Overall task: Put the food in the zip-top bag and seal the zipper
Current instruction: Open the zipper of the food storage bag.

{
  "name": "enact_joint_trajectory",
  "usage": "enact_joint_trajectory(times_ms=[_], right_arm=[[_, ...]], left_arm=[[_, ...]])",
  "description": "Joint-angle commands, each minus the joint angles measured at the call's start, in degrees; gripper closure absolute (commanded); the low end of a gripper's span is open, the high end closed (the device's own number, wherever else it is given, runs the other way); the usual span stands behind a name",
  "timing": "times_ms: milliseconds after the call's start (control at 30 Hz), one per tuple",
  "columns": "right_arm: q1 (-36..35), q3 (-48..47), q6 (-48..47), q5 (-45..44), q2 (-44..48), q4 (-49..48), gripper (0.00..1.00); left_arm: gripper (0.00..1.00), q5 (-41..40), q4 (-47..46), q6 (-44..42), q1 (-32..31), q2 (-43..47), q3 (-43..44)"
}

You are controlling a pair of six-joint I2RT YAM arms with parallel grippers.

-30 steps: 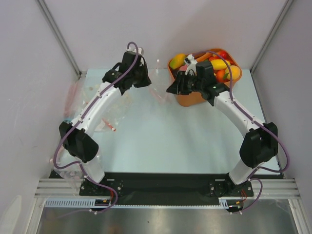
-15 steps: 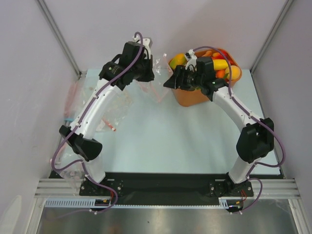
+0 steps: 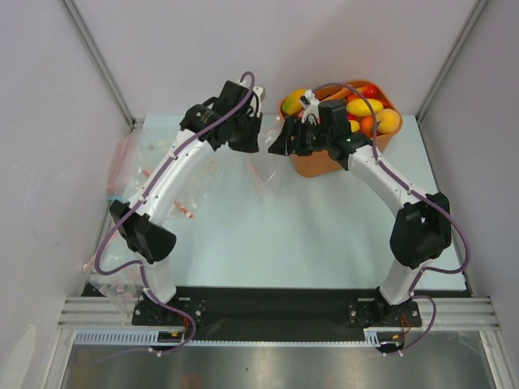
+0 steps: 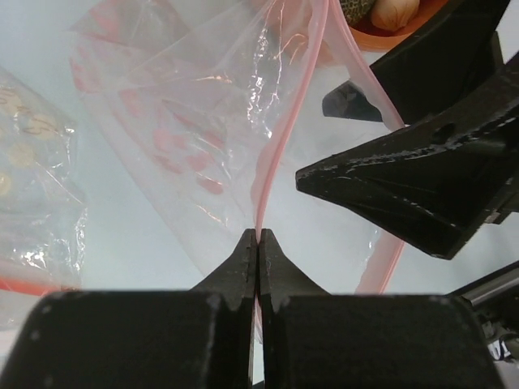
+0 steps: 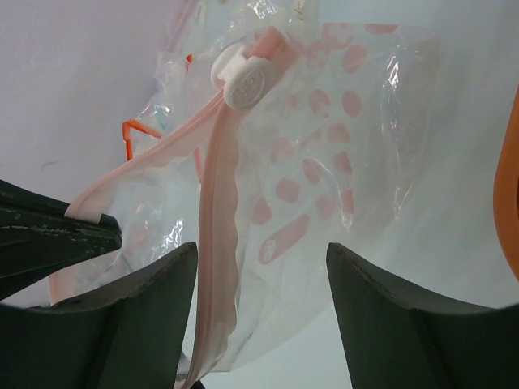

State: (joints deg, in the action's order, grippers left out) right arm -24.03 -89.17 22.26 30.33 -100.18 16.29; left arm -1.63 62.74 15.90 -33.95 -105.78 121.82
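Top view, left pincer (image 3: 253, 136): tips pressed together on the top edge of the zip-top bag (image 3: 263, 166), over the far middle of the table (image 3: 268, 235).
Top view, right pincer (image 3: 280, 144): just right of the left one, nearly tip to tip; its gap cannot be read here.
Top view, arms: both reach far and bend inward, with the wrists meeting above the bag.
Top view, food (image 3: 363, 106): glossy yellow, orange and red pieces heaped in the orange tub (image 3: 320, 164), just right of the bag.
Left wrist, left pincer (image 4: 258, 240): clamped on the zipper (image 4: 280, 138), a thin pink strip rising from the tips.
Left wrist, right pincer (image 4: 312, 142): black tapered fingers spread apart on the right, with the bag's other pink lip between them.
Left wrist, bag: clear crinkled film with pink dots, mouth parted.
Right wrist, right pincer (image 5: 261, 251): fingers wide apart, gripping nothing; the zipper strip (image 5: 217, 203) hangs in the gap.
Right wrist, slider (image 5: 246, 74): white, round, at the strip's upper end.
Right wrist, left pincer (image 5: 101, 227): at the left edge, nipping the end of the pink lip.
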Motion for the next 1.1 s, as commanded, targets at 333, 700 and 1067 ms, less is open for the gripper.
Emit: enact_joint_trajectory(times_ms=[333,700,1067], right_arm=[[-2.6,-1.1,-1.7,-22.7,-0.9,6.0,0.88],[-6.4,-2.2,1.8,-9.5,-6.8,0.5,0.86],[-1.7,-2.2,-0.5,-11.5,-4.7,4.9,0.23]], left_arm=[[1.0,7.5,3.9,1.8,-0.3,0.4,7.6],[1.0,-0.5,7.8,3.0,-0.3,0.5,9.0],[1.0,3.7,-9.3,4.0,-0.3,1.5,-9.8]])
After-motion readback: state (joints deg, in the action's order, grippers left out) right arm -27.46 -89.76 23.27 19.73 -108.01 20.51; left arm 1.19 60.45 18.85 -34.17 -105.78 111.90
